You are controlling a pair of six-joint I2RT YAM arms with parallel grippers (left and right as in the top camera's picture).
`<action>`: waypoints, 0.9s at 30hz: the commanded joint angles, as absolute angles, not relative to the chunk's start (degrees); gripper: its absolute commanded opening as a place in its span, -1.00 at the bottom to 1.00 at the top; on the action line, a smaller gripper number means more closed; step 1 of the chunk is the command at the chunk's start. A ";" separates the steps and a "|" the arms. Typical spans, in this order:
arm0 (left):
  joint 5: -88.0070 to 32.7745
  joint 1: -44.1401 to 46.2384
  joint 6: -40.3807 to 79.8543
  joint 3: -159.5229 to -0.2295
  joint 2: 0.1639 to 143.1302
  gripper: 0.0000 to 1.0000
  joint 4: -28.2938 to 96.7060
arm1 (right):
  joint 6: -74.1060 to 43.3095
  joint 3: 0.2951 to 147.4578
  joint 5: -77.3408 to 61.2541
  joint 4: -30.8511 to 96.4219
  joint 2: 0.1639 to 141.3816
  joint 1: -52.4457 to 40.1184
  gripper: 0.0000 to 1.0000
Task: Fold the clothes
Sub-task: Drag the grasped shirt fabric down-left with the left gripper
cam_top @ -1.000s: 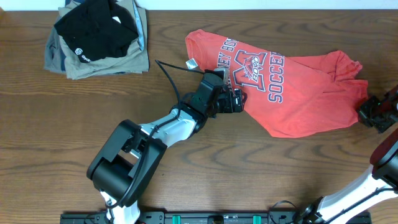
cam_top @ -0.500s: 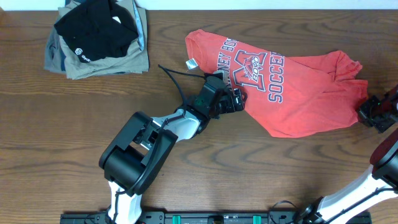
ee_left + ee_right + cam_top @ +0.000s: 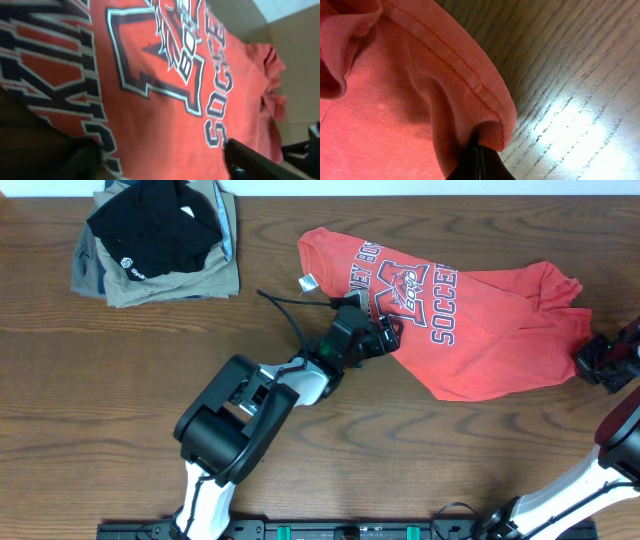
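- The right claw (image 3: 479,160) is closed. Its two dark fingers are pressed together on the stitched hem (image 3: 470,80) of the red-orange T-shirt (image 3: 480,340).
- The cloth is pinched at the shirt's right-hand end, presumably so that this end is anchored or can be lifted over for a fold.
- The left claw (image 3: 385,335) is spread wide. In the left wrist view its fingers (image 3: 252,161) stand far apart at the bottom of the frame, with printed cloth between them, and nothing is gripped. Whether the tips touch the fabric cannot be told.
- This claw is set at the near-left edge of the shirt, just beside the lettering (image 3: 440,305). It is judged to be placed there so that this edge can be taken hold of.
- The T-shirt lies unfolded and rumpled, print upward, on the right half of the worktop (image 3: 400,470), with its white neck tag (image 3: 308,282) at the far-left corner.
- No fold is seen in it, so the task is judged to be barely begun.
- A black folded garment (image 3: 155,230) is stacked on a khaki-grey folded garment (image 3: 150,283) at the far left, well apart from the shirt.
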State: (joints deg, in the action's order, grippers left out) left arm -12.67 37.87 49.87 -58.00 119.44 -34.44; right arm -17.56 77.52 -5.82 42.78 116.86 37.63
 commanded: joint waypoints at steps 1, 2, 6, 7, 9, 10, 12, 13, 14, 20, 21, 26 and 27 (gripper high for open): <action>-10.83 38.46 51.57 -57.63 122.80 0.31 -33.32 | -17.96 77.47 -6.46 42.87 117.97 36.77 -0.97; -10.83 38.46 51.57 -57.63 122.83 0.12 -33.34 | -17.96 77.47 -6.50 42.85 117.97 36.71 -0.97; -10.83 38.44 51.53 -57.63 122.85 -0.41 -33.34 | -17.96 77.47 -6.48 42.81 117.97 36.12 -0.97; -10.85 38.44 51.53 -57.63 122.85 -0.53 -33.34 | -17.93 77.47 -6.48 42.81 117.97 35.97 -0.98; -10.90 38.44 51.53 -57.63 122.80 -0.73 -33.34 | -17.93 77.47 -6.48 42.83 117.97 35.90 -0.97; -10.96 38.44 51.51 -57.63 122.72 -0.80 -33.32 | -17.96 77.47 -6.48 42.87 117.97 35.92 -0.97; -11.94 38.44 50.39 -57.63 122.32 -0.88 -33.19 | -17.96 77.47 -6.48 43.05 117.97 35.92 -0.99; -12.71 38.37 49.10 -57.63 121.86 -0.88 -32.91 | -17.96 77.47 -6.48 43.07 117.97 35.92 -0.98; -13.32 38.33 48.07 -57.63 121.30 -0.88 -32.40 | -17.98 77.47 -6.48 43.07 117.97 35.92 -0.98; -13.02 37.41 40.53 -57.63 112.60 -0.88 -19.97 | -20.73 77.60 -6.46 43.79 117.45 35.94 -0.98; -12.21 37.30 39.22 -57.63 110.30 -0.88 -16.93 | -21.08 77.58 -6.48 43.99 116.99 35.94 -0.98; -7.99 37.30 33.15 -57.63 98.65 -0.88 -2.90 | -22.74 77.58 -7.29 44.73 113.30 35.94 -0.98; -7.94 37.30 32.38 -57.63 96.51 -0.88 -0.75 | -22.83 77.58 -7.81 44.95 112.25 35.94 -0.98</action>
State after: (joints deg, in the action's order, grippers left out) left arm -10.50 37.56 38.06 -57.45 101.93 -3.11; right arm -21.02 77.41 -6.59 44.77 116.16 36.60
